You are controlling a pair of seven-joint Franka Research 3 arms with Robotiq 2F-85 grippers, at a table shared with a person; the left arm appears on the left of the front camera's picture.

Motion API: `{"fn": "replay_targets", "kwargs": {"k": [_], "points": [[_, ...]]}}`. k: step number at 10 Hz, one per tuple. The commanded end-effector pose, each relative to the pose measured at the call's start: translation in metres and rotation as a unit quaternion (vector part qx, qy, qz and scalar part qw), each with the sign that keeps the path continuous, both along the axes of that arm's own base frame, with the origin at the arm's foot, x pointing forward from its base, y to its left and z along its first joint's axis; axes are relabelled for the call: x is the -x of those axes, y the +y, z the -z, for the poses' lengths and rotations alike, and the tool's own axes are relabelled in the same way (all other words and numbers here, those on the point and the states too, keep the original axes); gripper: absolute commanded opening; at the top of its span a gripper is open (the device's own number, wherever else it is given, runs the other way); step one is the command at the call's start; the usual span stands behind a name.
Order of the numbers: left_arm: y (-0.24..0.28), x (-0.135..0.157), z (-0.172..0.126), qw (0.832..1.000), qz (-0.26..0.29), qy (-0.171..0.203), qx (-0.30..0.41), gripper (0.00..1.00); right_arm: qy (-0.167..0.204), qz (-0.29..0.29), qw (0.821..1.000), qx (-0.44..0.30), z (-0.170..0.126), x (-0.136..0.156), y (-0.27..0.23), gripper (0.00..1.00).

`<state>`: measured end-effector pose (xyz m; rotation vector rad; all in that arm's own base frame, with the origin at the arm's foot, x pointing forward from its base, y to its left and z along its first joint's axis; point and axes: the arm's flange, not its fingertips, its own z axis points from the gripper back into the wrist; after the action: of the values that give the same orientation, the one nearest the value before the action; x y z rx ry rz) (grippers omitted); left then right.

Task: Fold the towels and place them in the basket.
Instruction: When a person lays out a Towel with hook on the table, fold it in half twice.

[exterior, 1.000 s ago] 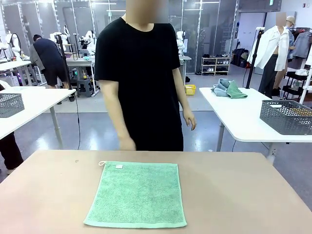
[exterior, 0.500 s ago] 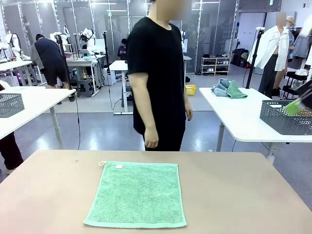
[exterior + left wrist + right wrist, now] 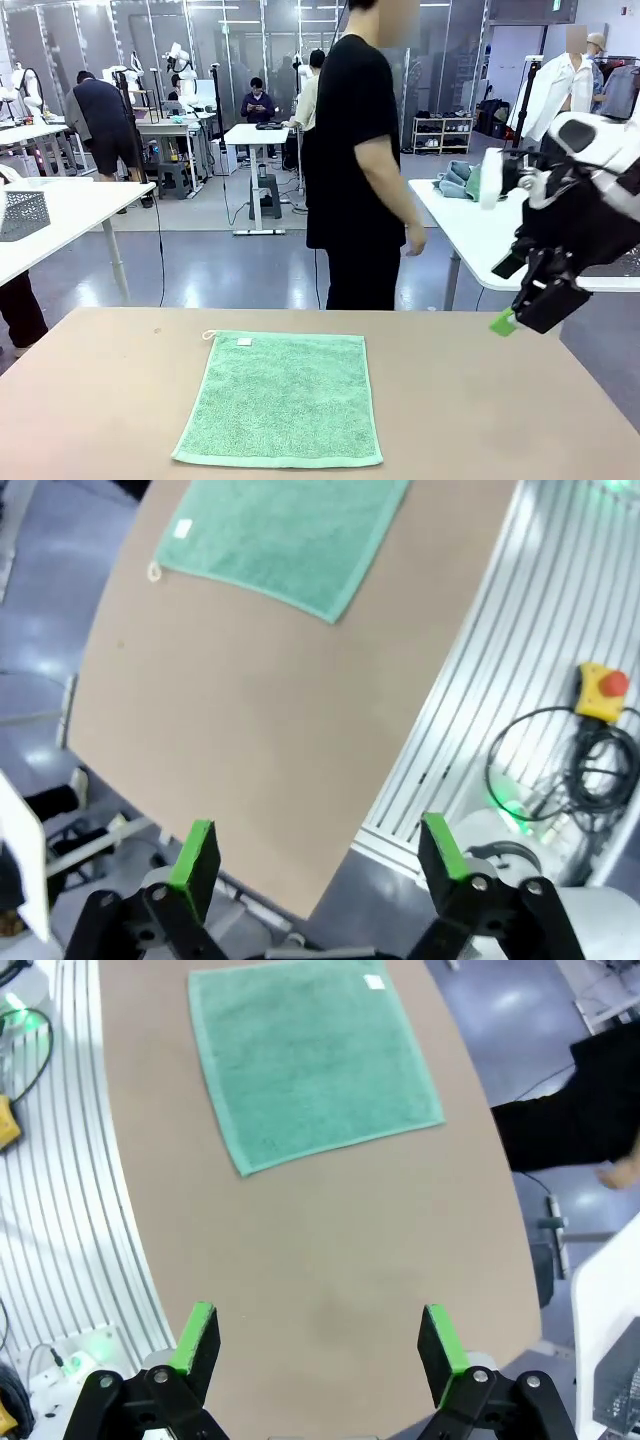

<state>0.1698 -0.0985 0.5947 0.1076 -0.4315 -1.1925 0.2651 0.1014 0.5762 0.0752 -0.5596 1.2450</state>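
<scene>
Mint-green terry towel (image 3: 281, 401), one in number, lies spread flat and unfolded at the lower centre of the front view, on a tan rectangular table top (image 3: 480, 400). One small white loop (image 3: 209, 335) projects from its upper-left corner, and one white label (image 3: 244, 341) sits just beside it on the upper hem. In the right wrist view the towel fills the upper centre; in the left wrist view it lies along the top edge.

Right gripper (image 3: 315, 1335): two black fingers with green pads, spread wide at the bottom of its own view, nothing between them, above bare table. In the front view this arm enters at the middle right, clear of the towel.

Left gripper (image 3: 318, 852): two fingers likewise spread wide and empty, at the bottom of its view, over the table's edge.

One person in a black T-shirt (image 3: 365, 170) stands sideways at the upper centre, beyond the table's far edge. One yellow box with a red button (image 3: 603, 690) and a coil of black cables (image 3: 560, 770) lie at the right of the left wrist view.
</scene>
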Motion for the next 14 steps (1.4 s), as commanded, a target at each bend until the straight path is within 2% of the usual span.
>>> {"fn": "replay_targets", "kwargs": {"k": [1, 3, 4, 5, 9, 10, 11, 14], "points": [[0.001, -0.010, 0.031, 0.999, 0.024, -0.005, -0.025, 1.00, 0.011, -0.017, 0.999, 0.025, 0.056, 0.007, 0.006, 1.00], [-0.004, -0.013, 0.036, 1.000, 0.019, 0.001, 0.000, 1.00, 0.027, -0.013, 0.999, 0.019, 0.071, 0.005, 0.007, 1.00], [-0.002, -0.014, 0.031, 1.000, 0.007, -0.001, 0.013, 1.00, 0.030, 0.011, 0.999, 0.017, 0.065, 0.001, 0.002, 1.00], [-0.012, -0.013, 0.007, 1.000, 0.022, 0.012, -0.009, 1.00, 0.033, -0.009, 0.999, 0.025, 0.025, -0.016, 0.015, 1.00], [-0.010, -0.016, 0.007, 1.000, 0.020, 0.012, -0.003, 1.00, 0.033, -0.009, 0.999, 0.025, 0.025, -0.016, 0.015, 1.00], [-0.030, -0.036, 0.025, 0.998, 0.059, 0.032, -0.015, 1.00, 0.034, -0.004, 0.999, 0.027, 0.026, -0.018, 0.014, 1.00], [-0.043, -0.049, 0.043, 0.996, 0.081, 0.039, -0.016, 1.00, 0.046, -0.017, 0.998, 0.032, 0.047, -0.026, 0.029, 1.00], [-0.069, -0.075, 0.101, 0.992, 0.098, 0.063, -0.057, 1.00, 0.083, -0.046, 0.993, 0.074, 0.103, -0.036, 0.076, 1.00]]}}
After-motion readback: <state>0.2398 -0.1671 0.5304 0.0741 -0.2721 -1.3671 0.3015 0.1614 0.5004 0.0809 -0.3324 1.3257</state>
